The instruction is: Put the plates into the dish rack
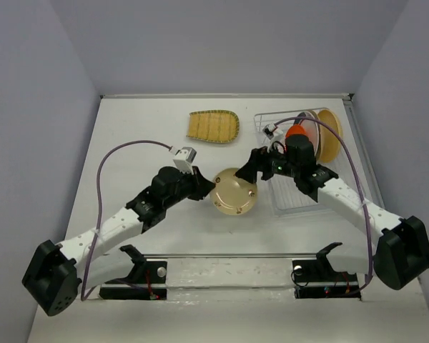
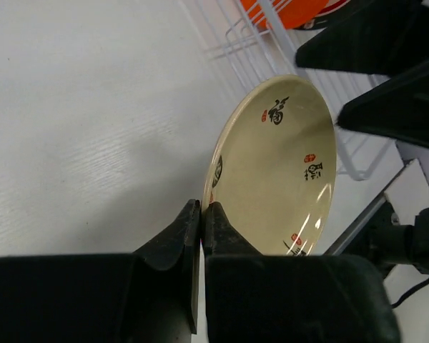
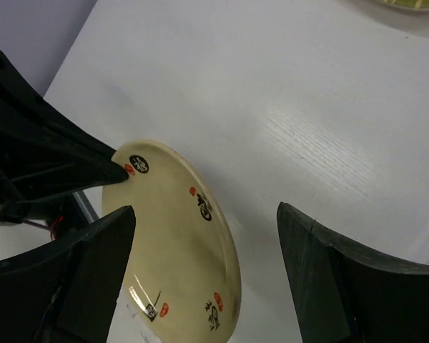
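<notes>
My left gripper (image 1: 206,187) is shut on the rim of the small beige patterned plate (image 1: 234,191) and holds it tilted above the table centre; the grip shows in the left wrist view (image 2: 201,209), as does the plate (image 2: 279,168). My right gripper (image 1: 258,165) is open at the plate's right edge; in the right wrist view its fingers (image 3: 322,264) straddle the plate (image 3: 179,250) without touching. The white wire dish rack (image 1: 300,168) at right holds the orange plate (image 1: 298,133), the tan plate (image 1: 328,134) and a pale one. The ribbed yellow-green oblong plate (image 1: 213,126) lies flat behind.
The table's back wall and side walls close in the workspace. A clear bar (image 1: 229,255) with two black stands runs along the near edge. Purple cables arc over both arms.
</notes>
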